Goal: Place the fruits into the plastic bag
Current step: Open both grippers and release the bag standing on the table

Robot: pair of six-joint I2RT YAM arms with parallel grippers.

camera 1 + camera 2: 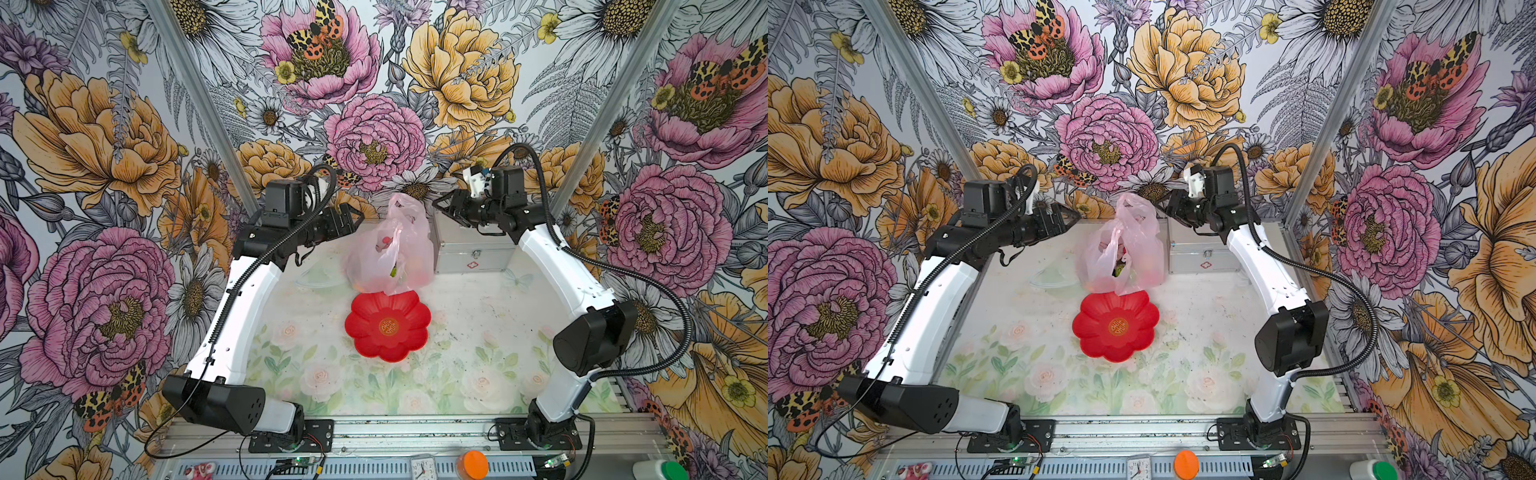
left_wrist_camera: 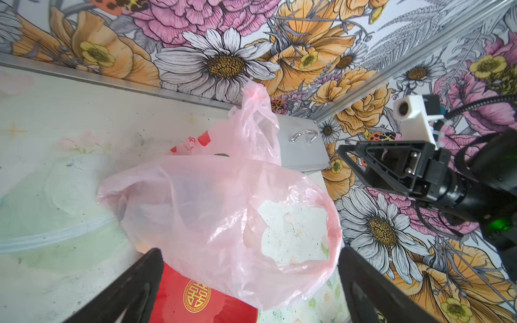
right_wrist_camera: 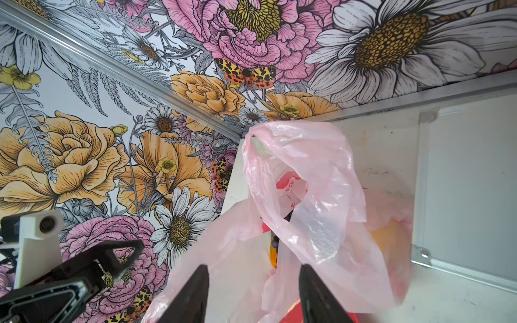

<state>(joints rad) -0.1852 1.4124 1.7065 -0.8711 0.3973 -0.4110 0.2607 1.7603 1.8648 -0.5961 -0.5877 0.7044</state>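
The crinkly pale-pink plastic bag [image 1: 390, 249], small toy fruits [image 1: 393, 272] apparently inside, stands upright between two empty tools: left tool [image 1: 357, 218] gaping wide, right tool [image 1: 442, 210] half-open and nearer.

Bag [image 1: 409, 245]: translucent pale pink with red print. Plate [image 1: 365, 328]: red, gold centre emblem. Case [image 1: 469, 249]: silver. Surface [image 1: 478, 324]: pale floral print.

Top views overhead from front, both wrist views close, sharing plastic bag [image 2: 209, 209]
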